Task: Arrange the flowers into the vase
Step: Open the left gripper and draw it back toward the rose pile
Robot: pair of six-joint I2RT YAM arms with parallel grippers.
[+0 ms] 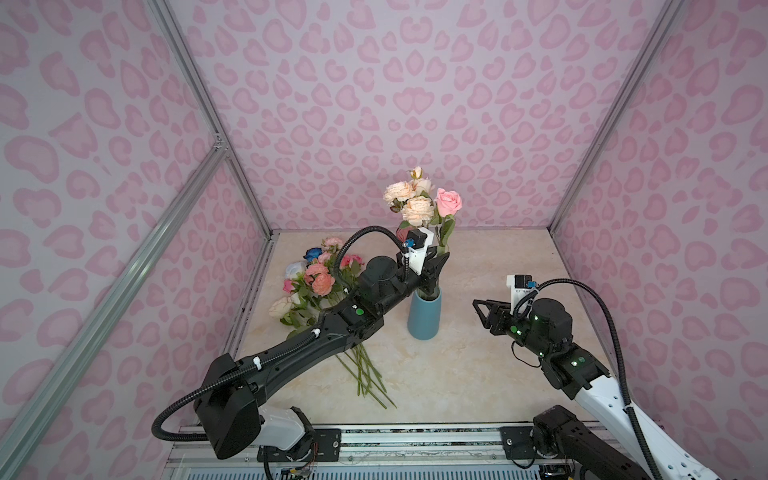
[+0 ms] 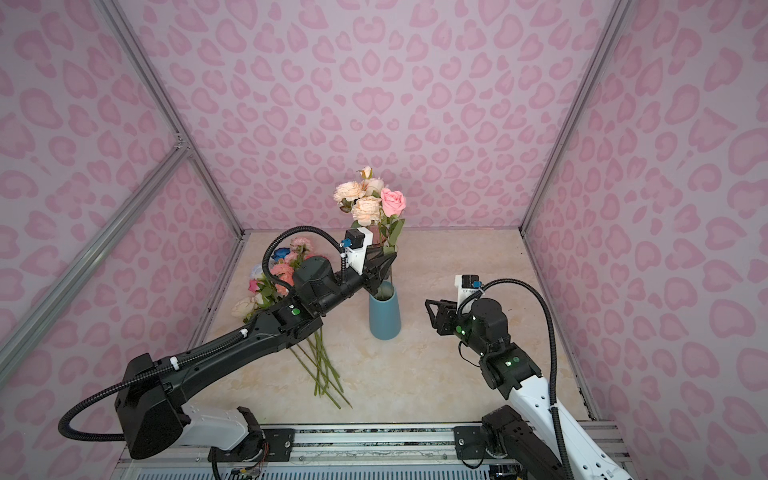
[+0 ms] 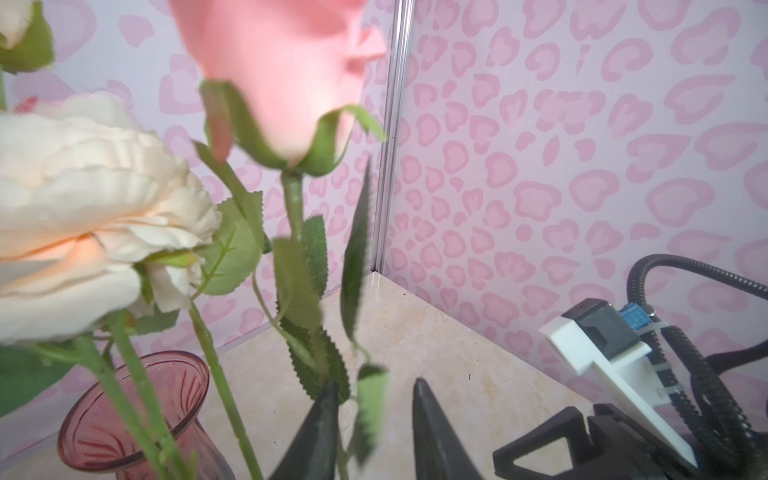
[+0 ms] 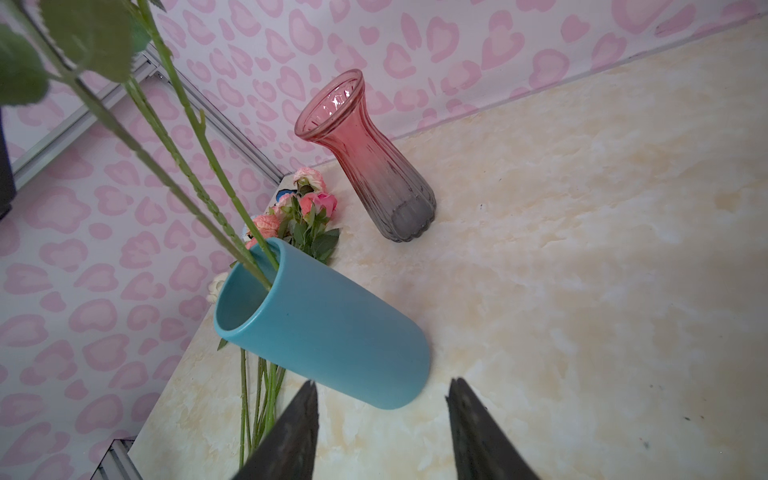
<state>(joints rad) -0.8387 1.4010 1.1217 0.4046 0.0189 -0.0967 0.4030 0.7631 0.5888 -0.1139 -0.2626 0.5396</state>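
Observation:
A blue vase (image 1: 424, 316) (image 2: 385, 311) (image 4: 332, 328) stands mid-table and holds several flowers: peach ruffled blooms (image 1: 417, 210) (image 3: 83, 199) and a pink rose (image 1: 449, 201) (image 2: 392, 201) (image 3: 282, 62). My left gripper (image 1: 442, 259) (image 2: 388, 259) (image 3: 376, 386) is at their stems just above the vase mouth. Its jaws stand open, with a green leaf and the rose's stem loose between them. More flowers (image 1: 320, 278) (image 2: 282, 274) lie in a pile on the table's left, partly under the left arm. My right gripper (image 1: 482, 309) (image 2: 432, 309) (image 4: 382, 384) hovers open and empty to the right of the vase.
A pink-to-grey ribbed glass vase (image 4: 365, 158) (image 3: 133, 411) stands empty behind the blue one, near the back wall. The pile's long green stems (image 1: 365, 374) stretch toward the front edge. Patterned walls close in three sides.

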